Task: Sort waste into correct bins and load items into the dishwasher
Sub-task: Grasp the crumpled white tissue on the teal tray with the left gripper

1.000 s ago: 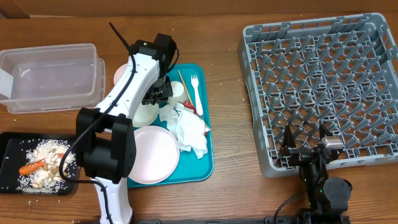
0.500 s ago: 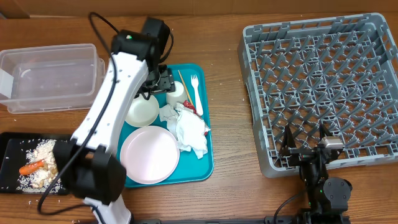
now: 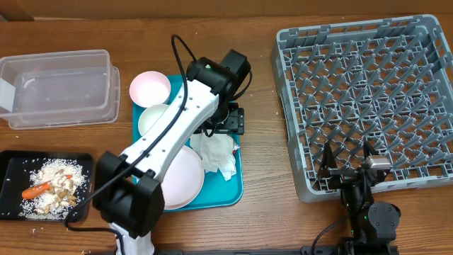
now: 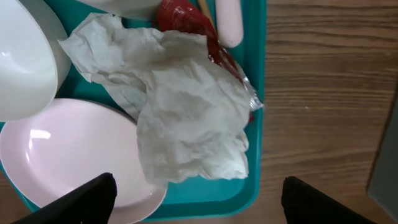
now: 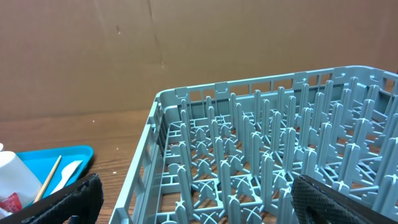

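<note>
**White crumpled paper napkin (image 4: 186,118) awaits pickup**

The left claw (image 4: 198,183) hovers directly above it, spread wide and empty. Beneath lies the teal plastic tray (image 4: 258,74), with a red wrapper (image 4: 186,18) just beyond. This looks like waste-sorting: next, descend and pinch the soft heap. Around stand a brown wooden table (image 4: 323,93) and a cardboard wall (image 5: 124,50). The right claw (image 5: 196,186) idles open and empty.

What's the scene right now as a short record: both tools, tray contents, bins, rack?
left tool: open, hovering over the crumpled napkin, holding nothing
right tool: open, at the near edge of the dish rack
teal tray: crumpled napkin, red wrapper, pink plate, white bowl
dish rack: nothing loaded
clear bin: no waste visible
black tray: food scraps
</note>
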{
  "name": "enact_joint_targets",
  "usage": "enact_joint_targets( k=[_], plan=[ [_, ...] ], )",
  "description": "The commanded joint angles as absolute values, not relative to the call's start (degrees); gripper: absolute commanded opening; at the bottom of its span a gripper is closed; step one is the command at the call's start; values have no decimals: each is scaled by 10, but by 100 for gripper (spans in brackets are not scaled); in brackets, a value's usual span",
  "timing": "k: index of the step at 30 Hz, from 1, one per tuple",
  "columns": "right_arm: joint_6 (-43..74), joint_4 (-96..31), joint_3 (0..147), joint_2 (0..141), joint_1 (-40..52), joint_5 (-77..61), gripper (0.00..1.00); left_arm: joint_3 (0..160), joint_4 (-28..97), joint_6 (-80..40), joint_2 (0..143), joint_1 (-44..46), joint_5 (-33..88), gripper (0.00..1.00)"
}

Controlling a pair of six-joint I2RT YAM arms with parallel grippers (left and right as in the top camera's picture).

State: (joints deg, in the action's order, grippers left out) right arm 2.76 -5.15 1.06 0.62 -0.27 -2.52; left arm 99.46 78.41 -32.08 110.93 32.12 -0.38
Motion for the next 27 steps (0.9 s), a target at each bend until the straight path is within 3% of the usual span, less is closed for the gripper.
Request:
enact_joint_targets(
  k=[1,11,14,20,21,27],
  plan=[
    [25,-47,5,2,0,-20,100,954,762,-343,1140,317,-19,86],
    [25,-47,5,2,0,-20,100,878,704,-352,1161,314,-40,84],
    [25,-47,5,2,0,-20,100,863,692,-352,1161,314,-40,72],
    [25,-47,5,2,0,-20,100,863,692,-347,1161,314,-40,9],
    [25,-47,5,2,0,-20,100,863,694,-347,1161,314,-40,4],
    [25,-47,5,2,0,-20,100,929,768,-347,1160,314,-40,4]
  ],
)
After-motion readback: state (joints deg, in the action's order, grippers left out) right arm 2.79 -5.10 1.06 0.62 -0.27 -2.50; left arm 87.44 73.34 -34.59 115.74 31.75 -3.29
